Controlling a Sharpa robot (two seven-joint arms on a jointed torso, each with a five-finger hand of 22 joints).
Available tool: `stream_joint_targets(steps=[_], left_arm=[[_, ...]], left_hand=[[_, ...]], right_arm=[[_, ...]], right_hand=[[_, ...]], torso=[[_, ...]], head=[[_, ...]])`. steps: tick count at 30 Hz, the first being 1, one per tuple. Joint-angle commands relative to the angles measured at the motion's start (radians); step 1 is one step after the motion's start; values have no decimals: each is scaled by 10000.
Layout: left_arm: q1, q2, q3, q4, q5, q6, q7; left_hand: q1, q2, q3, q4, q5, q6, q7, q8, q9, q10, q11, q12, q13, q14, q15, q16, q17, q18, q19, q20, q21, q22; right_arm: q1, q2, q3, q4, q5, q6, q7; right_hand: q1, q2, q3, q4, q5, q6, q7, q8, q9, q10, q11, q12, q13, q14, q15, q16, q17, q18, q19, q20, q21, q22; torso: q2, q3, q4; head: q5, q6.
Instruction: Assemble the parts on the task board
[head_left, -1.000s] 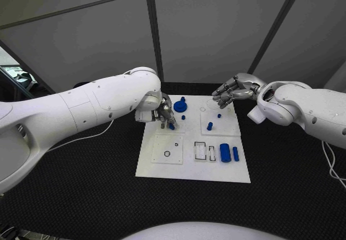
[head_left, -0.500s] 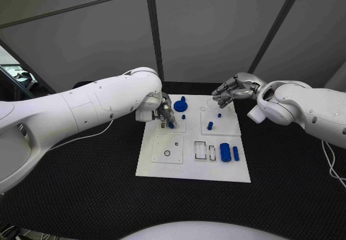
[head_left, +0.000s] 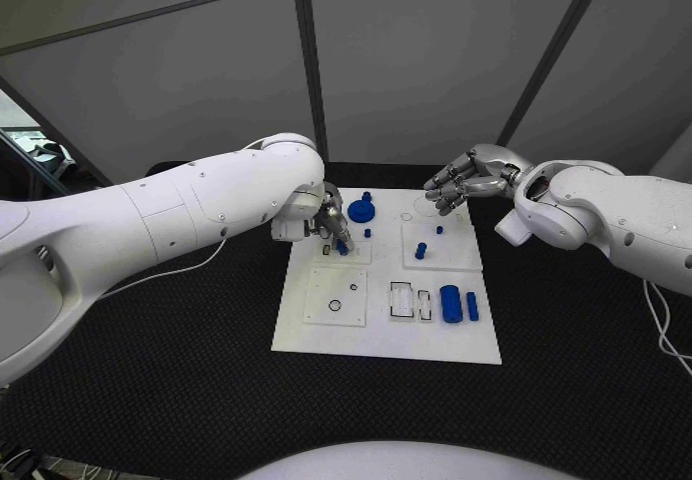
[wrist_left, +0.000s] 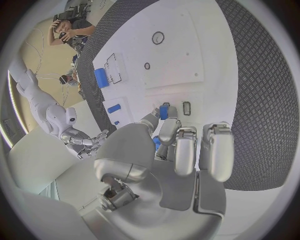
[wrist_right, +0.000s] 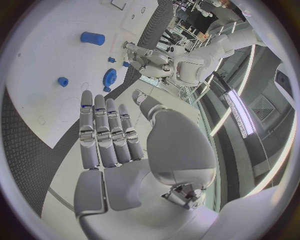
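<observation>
The left hand (head_left: 329, 226) pinches a small blue peg (wrist_left: 164, 111) in its fingers (wrist_left: 170, 131) over the white task board's (head_left: 387, 340) far-left corner. The right hand (head_left: 464, 180), fingers straight and together, holds nothing above the board's far-right edge. One blue gear (head_left: 361, 211), several upright pegs (head_left: 420, 251) and two lying cylinders (head_left: 450, 304) sit on the board, on the black textured bench (head_left: 173, 360).

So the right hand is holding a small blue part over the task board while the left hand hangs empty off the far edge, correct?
The sides are swapped. In the left wrist view the left hand pinches the small blue part over the task board. In the head view the right hand hangs empty at the far edge.
</observation>
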Motion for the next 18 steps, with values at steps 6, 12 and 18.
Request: stream_joint_targets(steps=[6, 12, 18], left_arm=[[11, 65, 3, -38, -123, 83, -362], [6, 89, 3, -72, -123, 148, -365], [5, 95, 2, -83, -123, 267, -370]], left_hand=[[-107, 14, 1691, -1555, 55, 73, -50, 78, 43, 60, -17, 50, 7, 1056, 62, 24, 2628, -355, 696, 54, 7, 2106], [-126, -1, 1732, -1556, 62, 77, -54, 92, 64, 58, -19, 48, 4, 1056, 60, 24, 2628, -354, 694, 52, 2, 2103], [-165, -35, 1828, -1562, 92, 79, -59, 121, 108, 61, -24, 51, 6, 1056, 56, 24, 2628, -356, 699, 48, 10, 2111]], right_arm=[[20, 29, 5, 5, 2, 37, 79], [20, 33, 5, -2, 2, 42, 82], [20, 40, 5, -11, 2, 47, 83]], right_hand=[[-42, 41, -40, 8, 56, -10, 41, -29, -2, -61, -12, -25, 6, -52, -20, -18, -8, 31, 67, -17, -35, -9], [-42, 41, -40, 8, 56, -10, 41, -29, -2, -61, -12, -25, 6, -52, -20, -18, -8, 31, 67, -17, -35, -9], [-42, 41, -40, 8, 56, -10, 41, -29, -2, -61, -12, -25, 6, -52, -20, -18, -8, 31, 67, -17, -35, -9]], torso=[[1, 2, -4], [-3, 2, -8], [-5, 5, 3]], head=[[8, -5], [5, -26], [1, -38]])
